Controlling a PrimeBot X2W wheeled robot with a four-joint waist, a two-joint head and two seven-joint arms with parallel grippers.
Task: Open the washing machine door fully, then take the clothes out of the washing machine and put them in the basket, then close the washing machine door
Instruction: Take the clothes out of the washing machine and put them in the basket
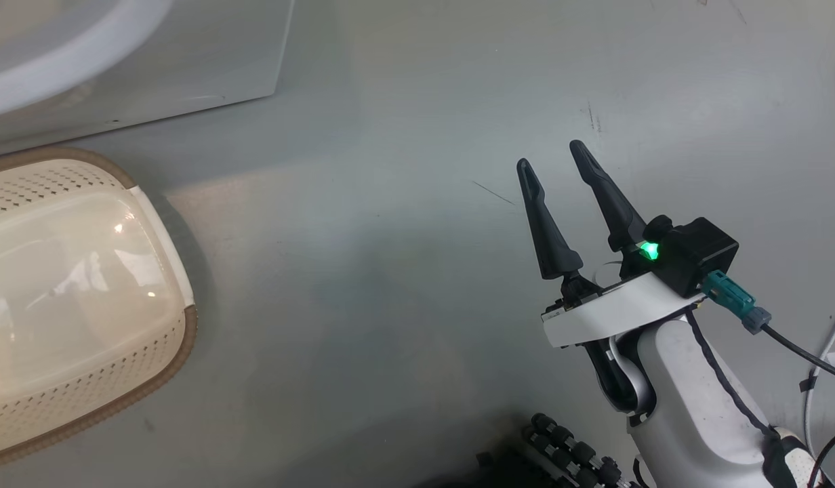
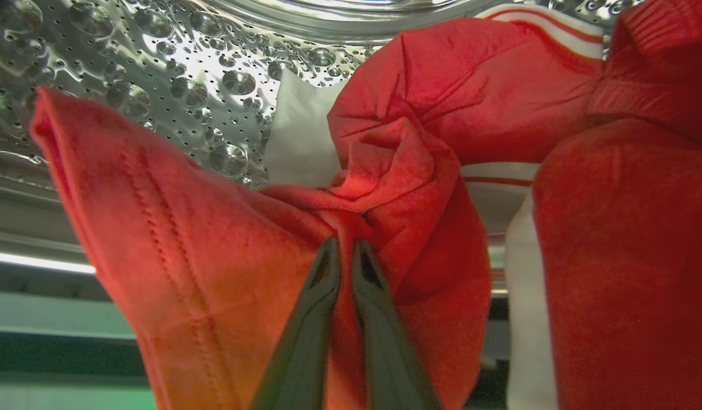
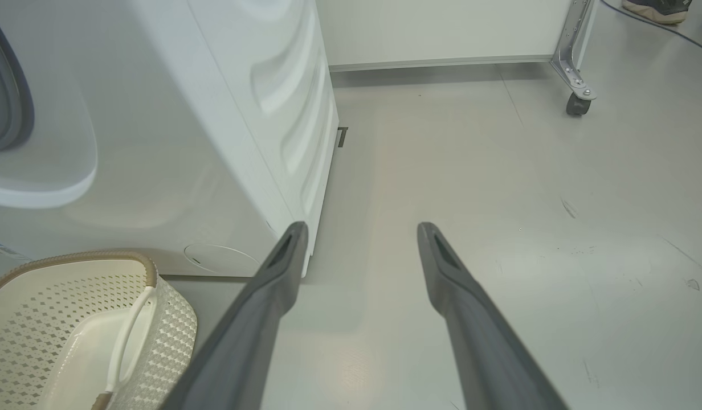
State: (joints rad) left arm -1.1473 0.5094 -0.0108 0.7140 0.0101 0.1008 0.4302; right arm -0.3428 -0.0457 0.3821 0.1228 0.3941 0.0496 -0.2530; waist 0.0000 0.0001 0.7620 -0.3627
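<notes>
In the left wrist view my left gripper is inside the perforated steel drum, its two fingers pinched shut on a fold of the red clothes, which have white stripes. My right gripper hangs open and empty above the grey floor, right of the basket; the right wrist view shows this right gripper too. The cream basket with its brown rim stands on the floor below the white washing machine. The washing machine door is out of view.
The grey floor stretches wide between the basket and my right arm. A metal leg on a castor stands far off, with a person's foot beyond it. Cables trail beside my right forearm.
</notes>
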